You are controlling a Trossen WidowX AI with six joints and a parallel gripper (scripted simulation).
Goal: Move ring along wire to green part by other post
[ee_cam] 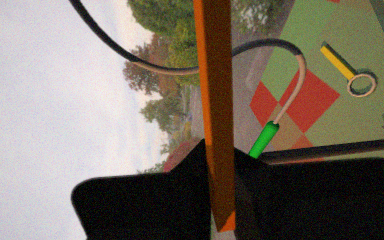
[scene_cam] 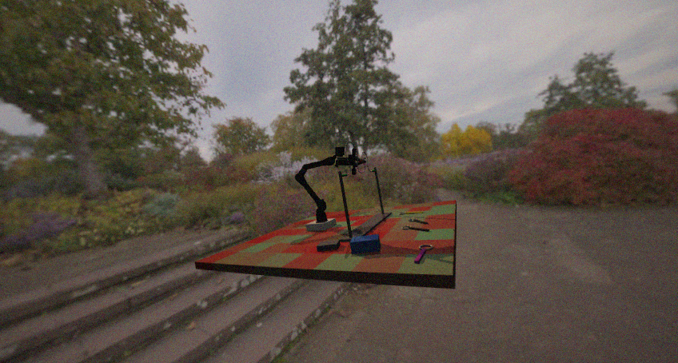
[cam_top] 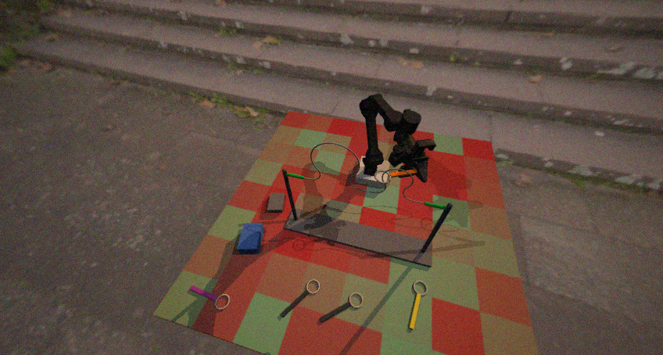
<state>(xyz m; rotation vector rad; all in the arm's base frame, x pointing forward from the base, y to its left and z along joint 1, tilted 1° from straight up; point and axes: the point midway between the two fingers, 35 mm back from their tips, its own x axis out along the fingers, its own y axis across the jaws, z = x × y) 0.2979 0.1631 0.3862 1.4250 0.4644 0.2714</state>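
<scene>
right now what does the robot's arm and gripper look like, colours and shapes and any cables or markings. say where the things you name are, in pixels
The arm [cam_top: 371, 133] [scene_cam: 309, 188] is matte black, with slim straight links and chunkier rounded joints. The gripper [cam_top: 417, 171] [ee_cam: 210, 144] is black too; up close its two fingers look broad and flat, with rounded outer corners. No cables or markings can be made out.
</scene>
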